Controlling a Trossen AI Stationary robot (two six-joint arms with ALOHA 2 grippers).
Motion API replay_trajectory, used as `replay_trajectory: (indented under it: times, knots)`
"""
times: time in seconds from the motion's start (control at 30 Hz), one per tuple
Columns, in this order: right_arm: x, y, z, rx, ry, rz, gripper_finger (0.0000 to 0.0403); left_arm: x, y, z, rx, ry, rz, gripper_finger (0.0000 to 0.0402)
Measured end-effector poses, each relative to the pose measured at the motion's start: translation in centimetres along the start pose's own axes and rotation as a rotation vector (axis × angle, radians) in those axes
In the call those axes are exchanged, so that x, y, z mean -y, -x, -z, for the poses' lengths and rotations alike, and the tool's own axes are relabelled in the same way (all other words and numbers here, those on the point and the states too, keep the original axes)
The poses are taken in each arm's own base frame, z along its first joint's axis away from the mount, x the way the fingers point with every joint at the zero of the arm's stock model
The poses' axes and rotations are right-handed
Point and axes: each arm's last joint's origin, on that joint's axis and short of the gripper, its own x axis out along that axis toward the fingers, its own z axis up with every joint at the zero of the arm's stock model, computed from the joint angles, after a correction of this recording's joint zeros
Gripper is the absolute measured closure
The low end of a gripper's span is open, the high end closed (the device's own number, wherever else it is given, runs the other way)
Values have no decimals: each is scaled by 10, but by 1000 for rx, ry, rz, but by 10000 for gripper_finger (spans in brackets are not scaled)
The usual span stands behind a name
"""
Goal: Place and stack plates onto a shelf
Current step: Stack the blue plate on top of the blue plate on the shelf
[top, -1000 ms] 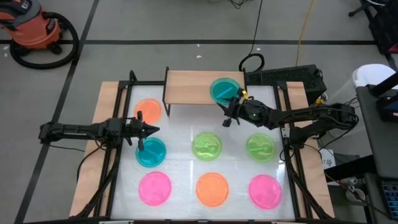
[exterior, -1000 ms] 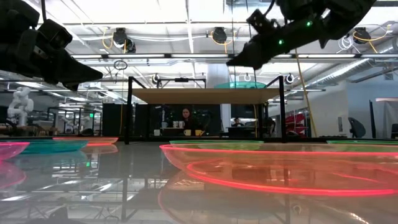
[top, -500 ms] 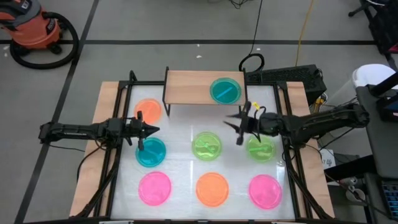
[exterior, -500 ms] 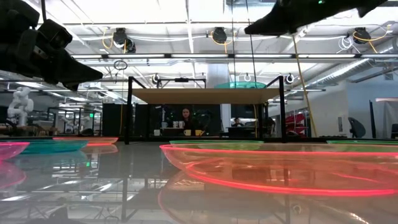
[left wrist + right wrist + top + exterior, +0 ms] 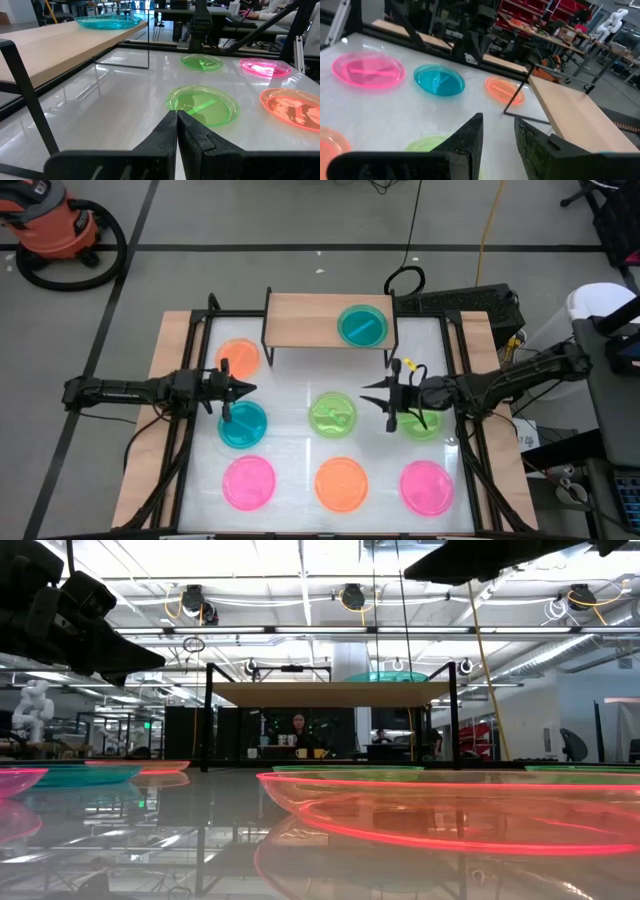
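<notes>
Near row, left to right: pink plate, orange plate, second pink plate. Middle row: teal plate, 2 green plates. Right gripper hovers between the 2 green plates, fingers slightly apart, empty. Left gripper waits above the teal plate, fingers pressed together. Far left: orange plate. Far: shelf carries 1 teal plate at its right end.

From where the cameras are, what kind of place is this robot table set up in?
Probably a robotics lab or workshop. Beyond the white table the low view shows an open room with exposed ceiling ducts and a person at a desk; a white humanoid figure stands by red shelving, and a shop vacuum sits on the floor.
</notes>
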Motion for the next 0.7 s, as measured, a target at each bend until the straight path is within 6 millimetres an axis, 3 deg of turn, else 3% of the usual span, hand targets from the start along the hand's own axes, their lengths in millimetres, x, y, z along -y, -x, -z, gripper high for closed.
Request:
replay_trajectory:
  times: [0.5, 0.7]
  knots:
    - [-7, 3, -2, 10, -49, -33, 309, 0, 0, -8, 78, 177, 11, 382]
    - [-7, 3, -2, 9, -47, -32, 309, 1, 1, -14, 131, 118, 13, 382]
